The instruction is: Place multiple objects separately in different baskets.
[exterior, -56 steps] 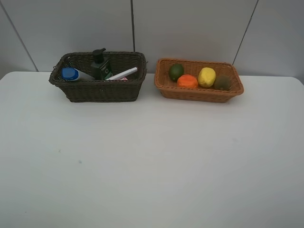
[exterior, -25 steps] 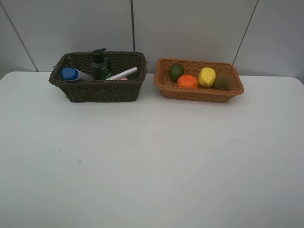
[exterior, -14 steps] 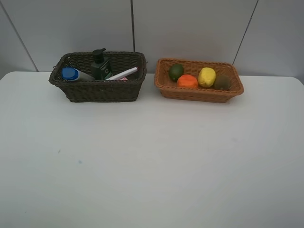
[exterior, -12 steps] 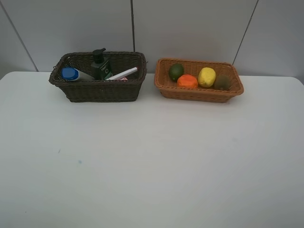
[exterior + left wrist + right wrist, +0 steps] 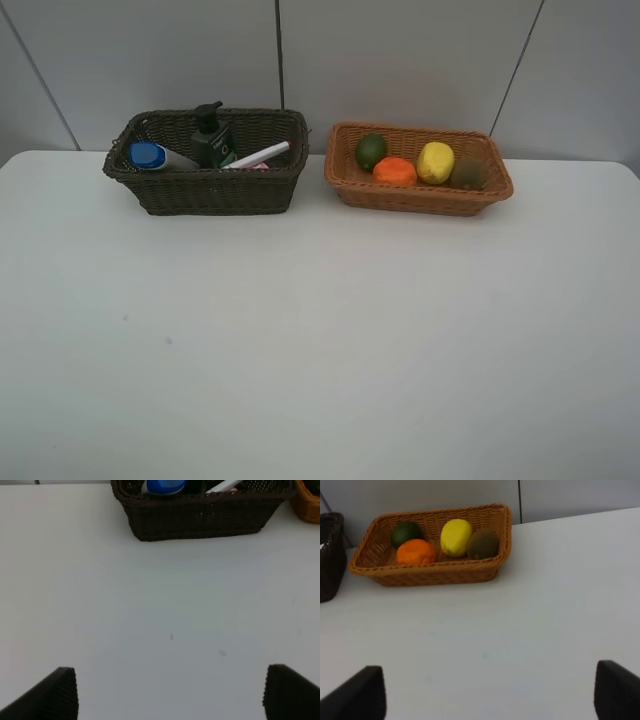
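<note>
Exterior high view: white table [image 5: 320,330] against a grey panelled wall [image 5: 400,60]. Neither arm appears here. Dark brown basket [image 5: 210,190] at the far left holds the blue-capped spray bottle [image 5: 147,156], the dark green pump bottle [image 5: 211,137] standing upright, and the white marker [image 5: 258,155] lying slanted with its end on the basket's right rim. A trace of pink shows below the marker; too small to identify. Orange-tan basket [image 5: 420,196] just beside it on the right, the two apart by a narrow gap. It holds, in a row, the lime [image 5: 371,151], the orange [image 5: 395,171], the lemon [image 5: 435,162] and the kiwi [image 5: 467,174].

Left wrist view: left gripper [image 5: 170,695] released, jaws spread wide, nothing between them, over bare table. Dark brown basket [image 5: 200,517] well ahead of the jaws, roughly centred on the gap. Blue cap [image 5: 165,486] visible over its rim.

Right wrist view: right gripper [image 5: 487,695] likewise spread wide and holding nothing, over bare table. Orange-tan basket [image 5: 435,570] well ahead, offset toward the left jaw. Inside: lime [image 5: 405,532] and orange [image 5: 416,552] touching, lemon [image 5: 456,537] and kiwi [image 5: 482,543] touching.
</note>
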Action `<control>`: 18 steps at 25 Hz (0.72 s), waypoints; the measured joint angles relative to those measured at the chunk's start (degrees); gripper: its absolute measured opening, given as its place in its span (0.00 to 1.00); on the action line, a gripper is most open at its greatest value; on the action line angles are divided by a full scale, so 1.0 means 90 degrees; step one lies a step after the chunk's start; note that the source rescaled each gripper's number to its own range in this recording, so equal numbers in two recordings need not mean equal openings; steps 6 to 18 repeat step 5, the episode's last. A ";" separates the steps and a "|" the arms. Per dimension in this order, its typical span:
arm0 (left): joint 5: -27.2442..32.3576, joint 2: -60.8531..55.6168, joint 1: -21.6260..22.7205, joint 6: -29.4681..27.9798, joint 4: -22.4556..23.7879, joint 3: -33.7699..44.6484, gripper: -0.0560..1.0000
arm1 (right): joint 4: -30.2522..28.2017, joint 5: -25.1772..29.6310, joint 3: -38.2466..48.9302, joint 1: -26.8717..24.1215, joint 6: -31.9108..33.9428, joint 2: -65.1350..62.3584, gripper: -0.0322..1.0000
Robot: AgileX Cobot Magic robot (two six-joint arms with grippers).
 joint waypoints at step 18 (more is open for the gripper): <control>0.0000 0.0000 0.0000 0.0000 0.0000 0.0000 0.97 | 0.0000 0.0000 0.0000 0.0000 0.0000 0.0000 0.97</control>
